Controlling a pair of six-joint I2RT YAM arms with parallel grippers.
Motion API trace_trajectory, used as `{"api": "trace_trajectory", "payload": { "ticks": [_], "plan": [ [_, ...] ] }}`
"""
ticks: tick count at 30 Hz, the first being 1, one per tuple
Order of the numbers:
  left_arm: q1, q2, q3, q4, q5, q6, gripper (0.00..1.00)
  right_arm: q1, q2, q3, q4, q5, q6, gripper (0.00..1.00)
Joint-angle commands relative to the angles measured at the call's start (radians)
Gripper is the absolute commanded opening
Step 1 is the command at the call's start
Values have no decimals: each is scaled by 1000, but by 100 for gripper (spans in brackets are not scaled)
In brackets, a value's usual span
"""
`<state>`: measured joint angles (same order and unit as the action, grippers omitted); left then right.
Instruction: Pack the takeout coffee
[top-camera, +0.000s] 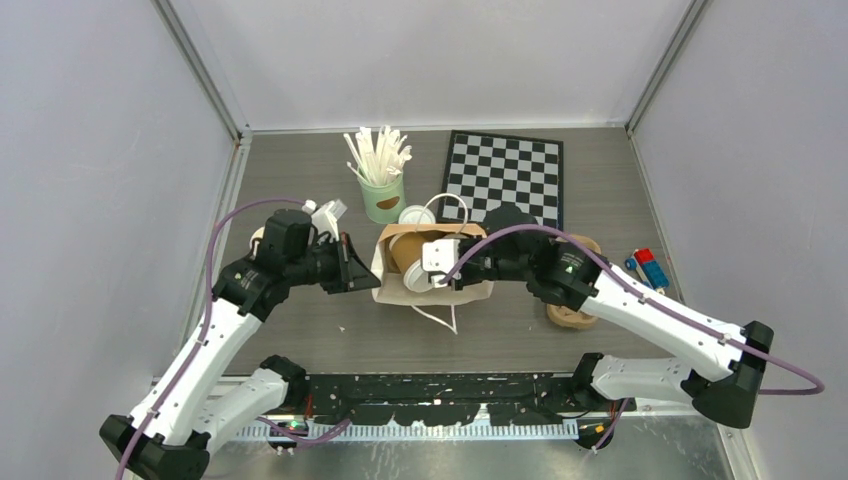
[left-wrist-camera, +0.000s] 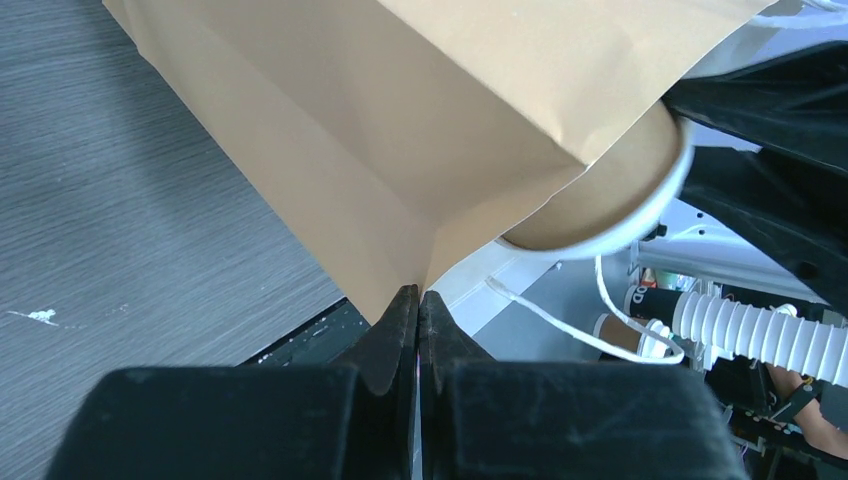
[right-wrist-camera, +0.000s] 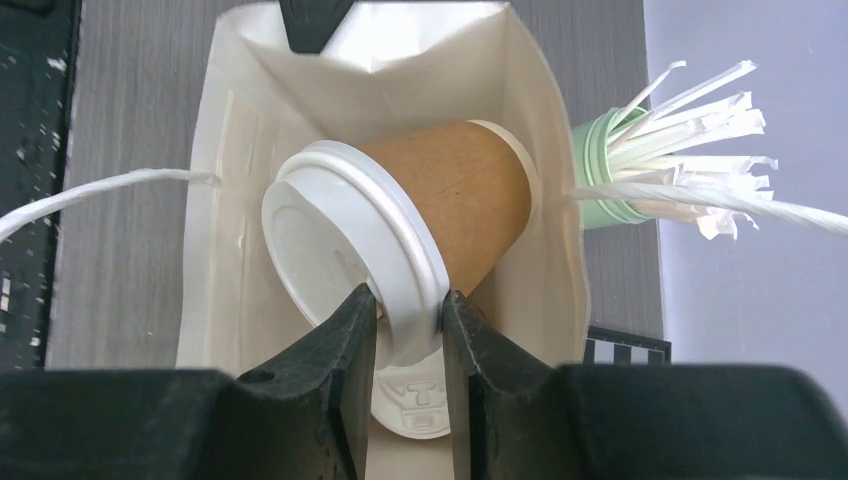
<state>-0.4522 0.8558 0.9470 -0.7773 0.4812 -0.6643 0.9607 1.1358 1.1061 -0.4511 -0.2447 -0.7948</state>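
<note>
Grey wood-grain table (top-camera: 330, 340), enclosed by plain white walls, carries at its centre a brown paper bag with a white interior and white cord handles (top-camera: 384, 285), its mouth facing upward. The left gripper (left-wrist-camera: 418, 300) is fully closed and pinches the bag's left edge between its black fingers. The right gripper (right-wrist-camera: 405, 300) reaches into the bag's mouth and is clamped narrowly on the rim of the round white plastic lid (right-wrist-camera: 340, 240) of a tan paper cup (right-wrist-camera: 470, 200). That cup lies tilted inside the bag, lid end nearest the right wrist.

A white embossed disc (right-wrist-camera: 410, 405) shows beneath the fingers; whether a cup sits under it cannot be determined. Behind the bag stand a mint-green can of white sticks (top-camera: 383, 198) and, just beside it, another round white lid (top-camera: 415, 215). A black-and-white chequered mat (top-camera: 503, 178) lies further right. A brown moulded-pulp tray (top-camera: 572, 318) sits partly under the right arm.
</note>
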Motion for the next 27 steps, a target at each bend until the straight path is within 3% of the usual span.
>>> {"api": "trace_trajectory", "payload": {
  "ticks": [1,6,13,17,27],
  "plan": [
    [-5,6,38,1,-12,-12,0,4,-47,80,-30,-11,146,31],
    [-5,-14,22,47,21,-8,0,4,-20,121,-104,-11,295,31],
    [-5,-77,-52,157,86,-6,0,4,101,192,-79,126,583,31],
    [-5,-92,-76,165,112,1,0,5,151,187,-21,127,706,32],
    [-5,-107,-85,133,112,66,0,33,227,164,36,195,775,32]
  ]
}}
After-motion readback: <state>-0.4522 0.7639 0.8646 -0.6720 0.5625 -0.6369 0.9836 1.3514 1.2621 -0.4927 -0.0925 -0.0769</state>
